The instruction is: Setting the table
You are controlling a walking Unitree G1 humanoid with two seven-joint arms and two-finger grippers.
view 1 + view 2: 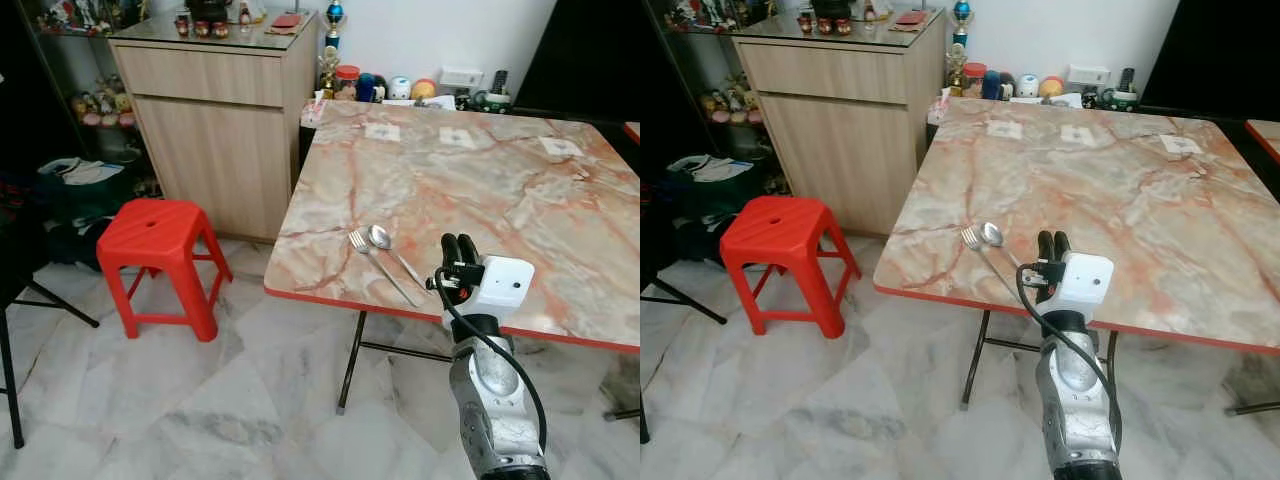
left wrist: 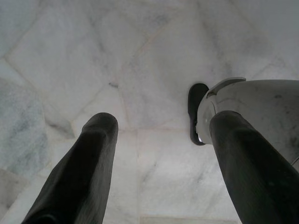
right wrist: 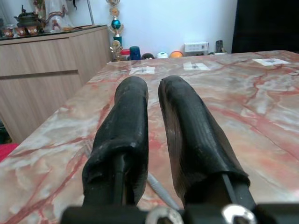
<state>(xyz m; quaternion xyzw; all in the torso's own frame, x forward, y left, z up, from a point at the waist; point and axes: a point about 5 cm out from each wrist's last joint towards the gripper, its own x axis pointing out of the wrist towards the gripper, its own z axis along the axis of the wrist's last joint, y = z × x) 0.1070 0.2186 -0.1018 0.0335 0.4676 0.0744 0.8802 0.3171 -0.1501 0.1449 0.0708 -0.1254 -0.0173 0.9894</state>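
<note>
Since a fork (image 1: pixel 378 263) and spoon (image 1: pixel 391 252) already lie side by side near the front edge of the counter (image 1: pixel 480 190), the left eye view suggests the cutlery step is about done: the right end effector (image 1: pixel 458 249) hovers just beside the spoon's handle, on the side away from the red stool (image 1: pixel 160 258), its two black fingers close together with nothing between them, so it looks released and empty. From the same view, the far edge of the counter carries small jars and a remote-like thing too small to name surely, and three pale squares on the marble could be coasters or labels. Seen from the right eye, the arm covers the handle ends of the cutlery, so I cannot tell whether a finger touches them. Looking along the left end effector (image 2: pixel 159 168), its fingers stand well apart over bare marble floor, released and idle, with the robot's own foot (image 2: pixel 196 112) near one finger. Along the right wrist, the fingers (image 3: pixel 124 140) sit nearly closed above the counter, and a sliver of handle (image 3: pixel 161 190) shows under them, its end cut off. Next, I judge, the arm must draw back clear of the cutlery without nudging it, then fetch whatever else the setting needs.
</note>
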